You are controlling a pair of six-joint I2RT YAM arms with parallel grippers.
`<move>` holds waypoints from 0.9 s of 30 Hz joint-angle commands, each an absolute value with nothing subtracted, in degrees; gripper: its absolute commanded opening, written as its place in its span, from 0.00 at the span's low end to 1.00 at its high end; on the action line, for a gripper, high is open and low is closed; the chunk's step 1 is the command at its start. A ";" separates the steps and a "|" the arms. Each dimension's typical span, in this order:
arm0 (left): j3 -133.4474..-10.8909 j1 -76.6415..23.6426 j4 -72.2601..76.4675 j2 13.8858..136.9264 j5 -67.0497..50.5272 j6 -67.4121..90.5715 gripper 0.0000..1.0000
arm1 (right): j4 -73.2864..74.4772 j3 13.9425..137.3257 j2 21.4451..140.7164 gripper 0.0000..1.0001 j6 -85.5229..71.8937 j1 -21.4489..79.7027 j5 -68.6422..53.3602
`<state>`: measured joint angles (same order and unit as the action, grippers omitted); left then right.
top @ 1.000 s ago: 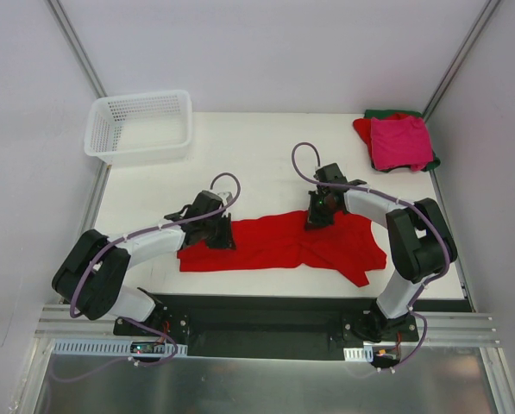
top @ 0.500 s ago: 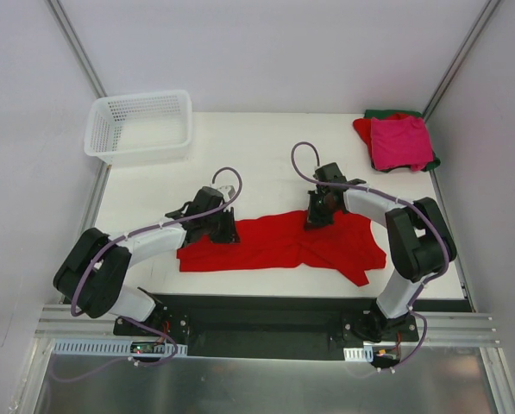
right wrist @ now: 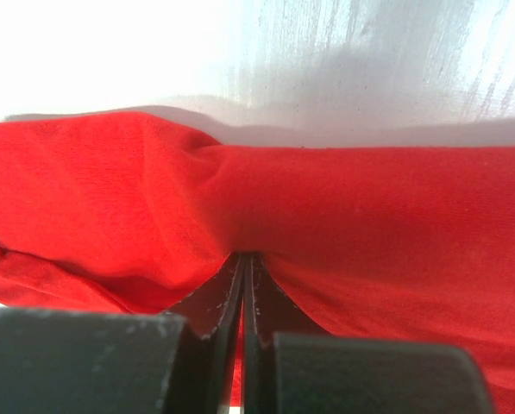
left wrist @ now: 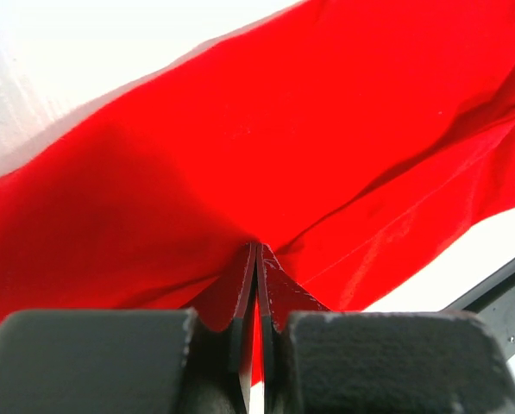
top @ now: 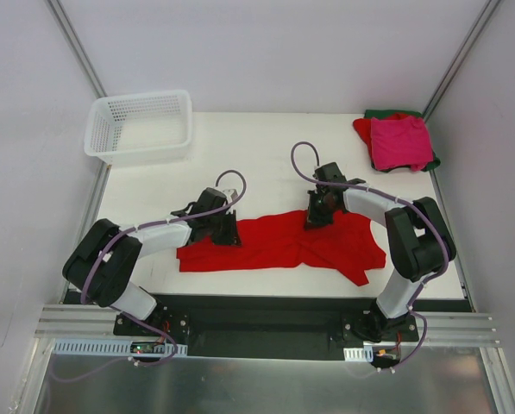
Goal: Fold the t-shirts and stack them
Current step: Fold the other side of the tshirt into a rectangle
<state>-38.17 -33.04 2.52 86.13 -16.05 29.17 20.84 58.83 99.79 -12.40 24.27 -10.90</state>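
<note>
Top external view, entry one: bright red t-shirt (top: 283, 246). Lies spread lengthwise on the near half of the table (top: 257, 155), left end flat, right end rumpled with a flap trailing toward the near right.

Entry two: left gripper (top: 225, 231). Sits low over the shirt's left part, in from the edges. Seen from the left wrist: fingers (left wrist: 244, 285) pressed together with nothing between them, the tips resting on the red cloth.

Entry three: right gripper (top: 317, 216). Sits on the shirt's far edge, right of centre. Seen from the right wrist: fingers (right wrist: 227, 297) closed on nothing, tips pressing on the same red cloth, bare table beyond the hem.

Entry four: stack at the far right corner. Holds a magenta-pink t-shirt (top: 401, 142) folded on top, a red t-shirt (top: 361, 129) showing at its left edge, a dark green t-shirt (top: 379, 113) peeking out behind. Lies well apart from both arms.

Entry five: white mesh basket (top: 139, 127). Stands upright at the far left corner.
</note>
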 commanded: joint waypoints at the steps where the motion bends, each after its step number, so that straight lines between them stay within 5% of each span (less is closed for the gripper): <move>1: -38.76 -33.40 3.60 85.52 -18.72 29.35 0.00 | 21.62 59.33 101.16 0.01 -11.34 24.87 -9.23; 27: -33.05 -33.49 -2.81 78.31 -22.94 29.53 0.00 | 21.36 59.33 101.95 0.01 -11.34 24.79 -9.23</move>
<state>-34.28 -33.04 -1.69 80.20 -21.17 29.41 20.82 58.89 99.96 -12.38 24.32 -10.92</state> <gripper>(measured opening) 0.003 0.013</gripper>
